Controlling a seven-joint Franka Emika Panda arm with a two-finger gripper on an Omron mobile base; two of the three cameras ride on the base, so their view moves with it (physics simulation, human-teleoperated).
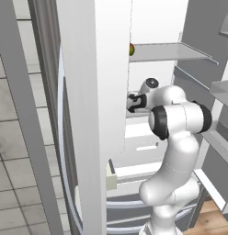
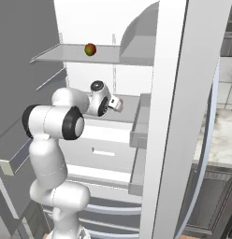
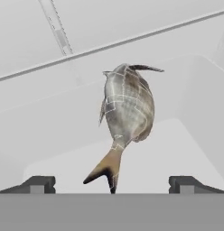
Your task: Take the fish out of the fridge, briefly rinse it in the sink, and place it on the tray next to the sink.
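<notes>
A small round red-and-green fruit [image 2: 90, 49] is sitting on the upper grey shelf [image 2: 66, 55], about midway between its front and back edges.

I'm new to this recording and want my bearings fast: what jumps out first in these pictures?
In the hand view, the fish lies straight ahead on a pale fridge shelf, its tail pointing back between the open gripper fingertips, not yet gripped. From the base views, the white arm reaches into the open fridge, and a small red-green fruit sits on the shelf above.
</notes>
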